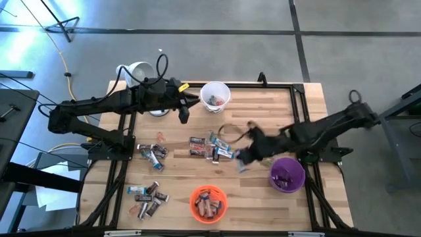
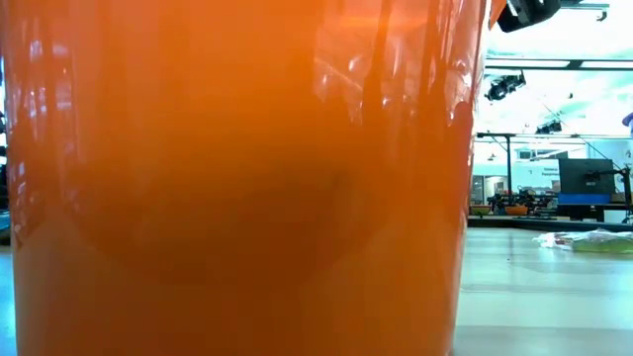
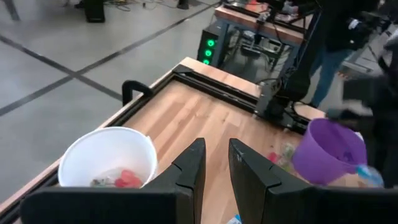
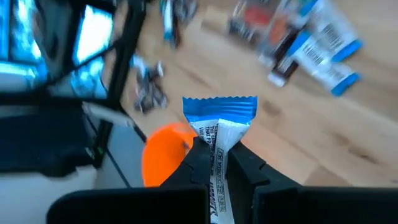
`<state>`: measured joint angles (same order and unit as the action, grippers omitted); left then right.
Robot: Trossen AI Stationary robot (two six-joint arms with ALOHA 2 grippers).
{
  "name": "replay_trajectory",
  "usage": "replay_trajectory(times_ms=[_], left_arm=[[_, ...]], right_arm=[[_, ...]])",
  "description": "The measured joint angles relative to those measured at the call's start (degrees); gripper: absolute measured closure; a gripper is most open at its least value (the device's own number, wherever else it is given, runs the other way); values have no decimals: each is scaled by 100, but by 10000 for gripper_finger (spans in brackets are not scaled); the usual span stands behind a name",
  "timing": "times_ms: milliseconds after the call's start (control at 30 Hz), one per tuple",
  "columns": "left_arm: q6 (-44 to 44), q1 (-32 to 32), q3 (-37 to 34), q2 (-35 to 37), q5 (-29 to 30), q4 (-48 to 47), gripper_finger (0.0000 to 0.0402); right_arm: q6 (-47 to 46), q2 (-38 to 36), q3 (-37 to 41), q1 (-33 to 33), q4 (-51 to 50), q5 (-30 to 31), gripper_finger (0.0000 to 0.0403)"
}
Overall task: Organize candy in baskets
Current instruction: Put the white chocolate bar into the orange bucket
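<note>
Right claw pinches a blue-silver candy bar, long axis along the fingers, above mid-tabletop | purple basket just beside it toward the right front corner | left claw narrowly parted, empty, by white basket at back edge

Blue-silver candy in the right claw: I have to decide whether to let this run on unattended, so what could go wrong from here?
1. The right claw pinches the blue-silver candy by one end only; it might slip out before reaching the purple basket.
2. That claw hangs close beside the purple basket and may knock it.
3. The left claw hangs near the white basket, so a careless move could tip it.
</note>
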<state>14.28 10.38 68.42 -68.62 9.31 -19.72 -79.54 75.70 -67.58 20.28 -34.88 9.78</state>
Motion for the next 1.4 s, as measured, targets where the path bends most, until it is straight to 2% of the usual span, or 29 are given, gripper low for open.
replay_trajectory(times_ms=[133,267,433,667,900,1000,1200,1400], left_arm=[[-138,-27,0,0,-143,4,346],[-37,-27,0,0,-404,17,346],[172,-27,0,2,-847,17,346],[316,-29,0,7,-1477,6,346],[257,-142,0,7,-1522,2,346],[205,-201,0,7,-1522,0,346],[205,-270,0,7,-1522,-9,346],[205,-270,0,7,-1520,-13,346]], right_arm=[[457,579,-198,249,911,-175,393],[600,1101,-530,552,1416,-190,393],[635,1812,-1169,854,1444,-186,393],[650,2711,-1945,908,1423,-130,393],[1026,3086,-2391,908,1366,-72,390],[1105,3086,-2526,897,1154,-64,368],[1045,3088,-2648,897,267,-184,294],[1059,3091,-2648,897,243,-436,255]])
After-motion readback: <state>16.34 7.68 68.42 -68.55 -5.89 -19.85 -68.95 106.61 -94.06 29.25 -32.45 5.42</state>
